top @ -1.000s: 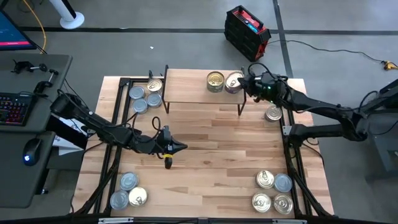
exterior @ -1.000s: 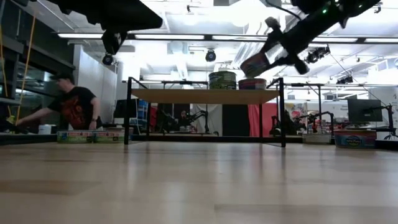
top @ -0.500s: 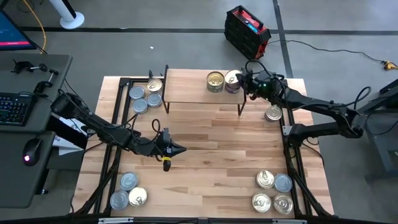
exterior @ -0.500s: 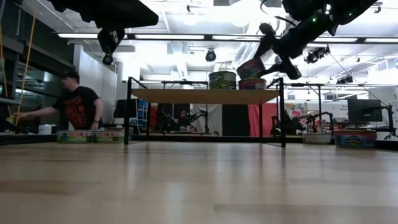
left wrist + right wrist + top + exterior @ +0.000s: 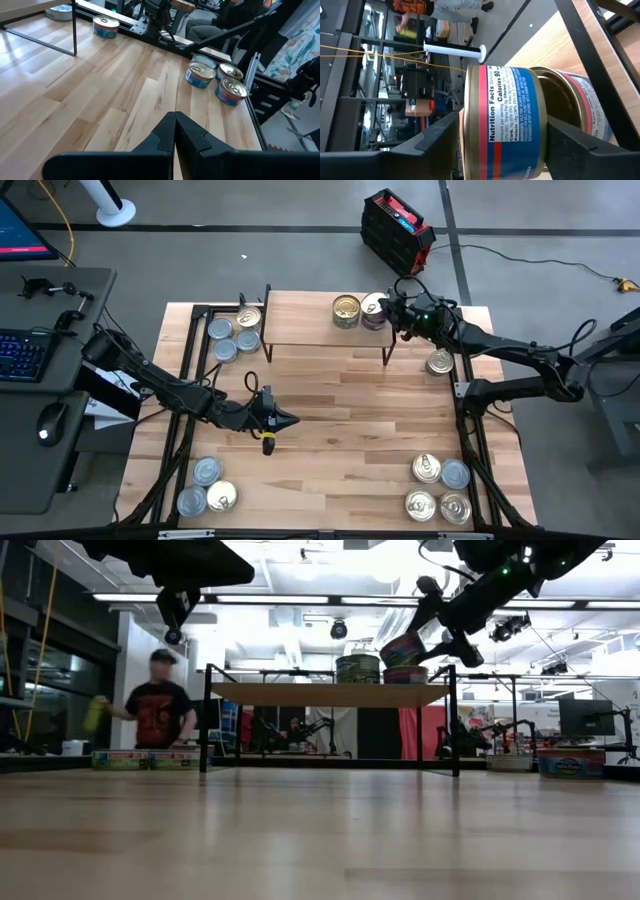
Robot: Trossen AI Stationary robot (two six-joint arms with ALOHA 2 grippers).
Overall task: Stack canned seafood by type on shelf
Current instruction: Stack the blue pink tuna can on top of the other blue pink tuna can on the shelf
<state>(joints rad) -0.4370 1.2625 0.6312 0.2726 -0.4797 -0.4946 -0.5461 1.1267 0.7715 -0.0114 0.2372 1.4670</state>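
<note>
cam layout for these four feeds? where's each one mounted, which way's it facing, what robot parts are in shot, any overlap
High: overhead, straight down on the table; both arms, left gripper mid-table, right gripper at the shelf.
Low: tabletop height, looking level at the shelf; arms enter from above, right gripper around a tilted can.
Left wrist: looks past its shut fingers over the boards to four cans.
Right wrist: looks along its fingers either side of a blue-labelled can.
Shared: that can shows in high, low and right wrist views.
</note>
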